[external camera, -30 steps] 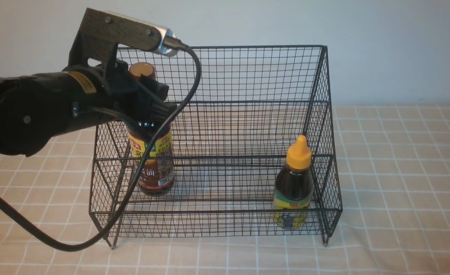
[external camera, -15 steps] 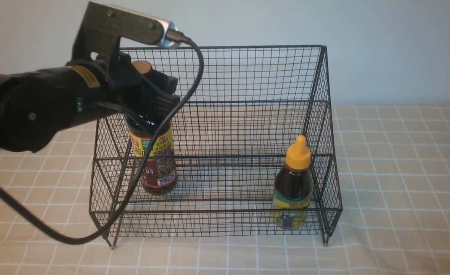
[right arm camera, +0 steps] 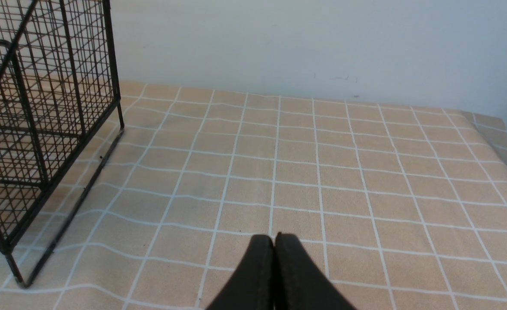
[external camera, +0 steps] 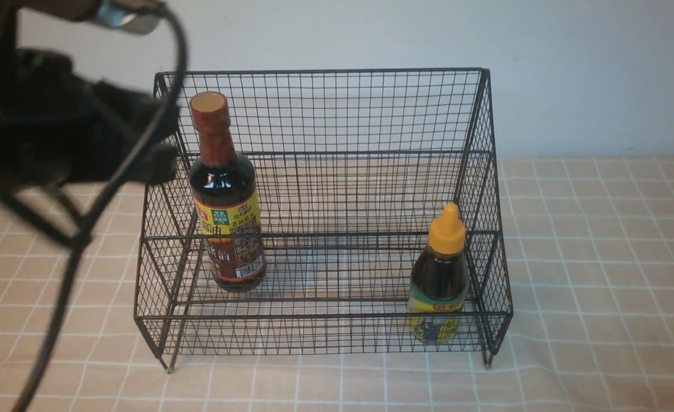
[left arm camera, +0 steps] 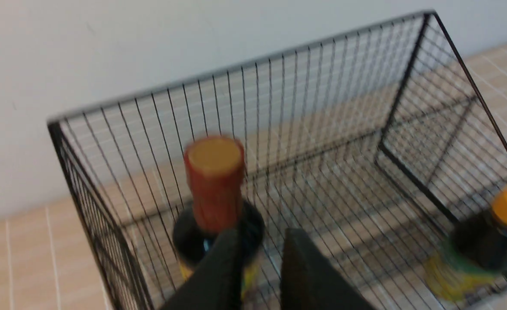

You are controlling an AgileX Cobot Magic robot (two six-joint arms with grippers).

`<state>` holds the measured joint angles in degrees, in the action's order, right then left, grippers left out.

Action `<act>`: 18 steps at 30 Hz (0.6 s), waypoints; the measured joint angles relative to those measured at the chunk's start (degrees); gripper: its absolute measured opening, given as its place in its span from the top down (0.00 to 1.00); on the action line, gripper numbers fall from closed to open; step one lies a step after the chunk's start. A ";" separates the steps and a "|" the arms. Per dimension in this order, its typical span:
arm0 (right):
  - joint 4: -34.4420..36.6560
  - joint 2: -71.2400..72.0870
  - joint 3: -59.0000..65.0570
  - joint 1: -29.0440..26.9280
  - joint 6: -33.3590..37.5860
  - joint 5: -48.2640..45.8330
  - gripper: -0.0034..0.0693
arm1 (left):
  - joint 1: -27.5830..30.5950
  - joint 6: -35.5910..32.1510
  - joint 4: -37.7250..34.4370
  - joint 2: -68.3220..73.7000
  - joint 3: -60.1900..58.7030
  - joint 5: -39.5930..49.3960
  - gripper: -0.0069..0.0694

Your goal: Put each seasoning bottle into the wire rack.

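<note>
Two seasoning bottles stand in view: one tall bottle (external camera: 225, 194) with a flat cap and long red-brown neck, left of centre in the front view, and one squat bottle (external camera: 441, 276) with a pointed yellow-orange cap, at the lower right of centre. There is one wire rack (external camera: 337, 114), black mesh, filling the middle of the frame. One checked cloth covers the table (external camera: 600, 257). One black cable (external camera: 79, 240) runs down the left edge.
</note>
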<state>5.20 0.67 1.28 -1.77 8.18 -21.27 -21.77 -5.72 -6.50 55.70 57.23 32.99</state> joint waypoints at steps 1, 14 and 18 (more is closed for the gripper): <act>0.00 0.00 0.00 0.00 0.00 0.00 0.97 | 0.00 1.20 0.00 -1.60 0.00 3.24 0.86; 0.00 0.00 0.00 0.00 -0.04 0.00 0.97 | 0.00 10.85 0.05 -22.03 -9.13 11.91 0.92; 0.00 0.00 0.00 0.00 -0.04 0.00 0.97 | 0.00 11.34 0.10 -27.68 -11.72 13.55 0.92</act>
<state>5.20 0.67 1.28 -1.77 8.14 -21.27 -21.77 5.62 -6.40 28.02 45.51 46.54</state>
